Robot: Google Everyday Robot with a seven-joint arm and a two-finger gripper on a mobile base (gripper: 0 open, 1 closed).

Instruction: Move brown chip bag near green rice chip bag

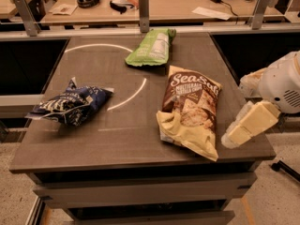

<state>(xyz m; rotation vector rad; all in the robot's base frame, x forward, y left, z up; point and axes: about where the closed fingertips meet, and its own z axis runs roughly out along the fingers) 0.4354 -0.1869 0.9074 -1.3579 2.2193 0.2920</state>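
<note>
The brown chip bag [191, 111] lies flat on the right half of the table, dark brown top toward the back, cream-yellow bottom toward the front edge. The green rice chip bag [151, 48] lies flat at the back centre of the table, a short gap behind the brown bag. My gripper [236, 136] comes in from the right on a white arm and hangs over the table's right front edge, just right of the brown bag's lower end and not touching it.
A dark blue bag with white print [70, 106] lies crumpled on the left side. The dark table [117, 139] has a white arc marking. A rail with metal posts [143, 6] and a cluttered desk stand behind.
</note>
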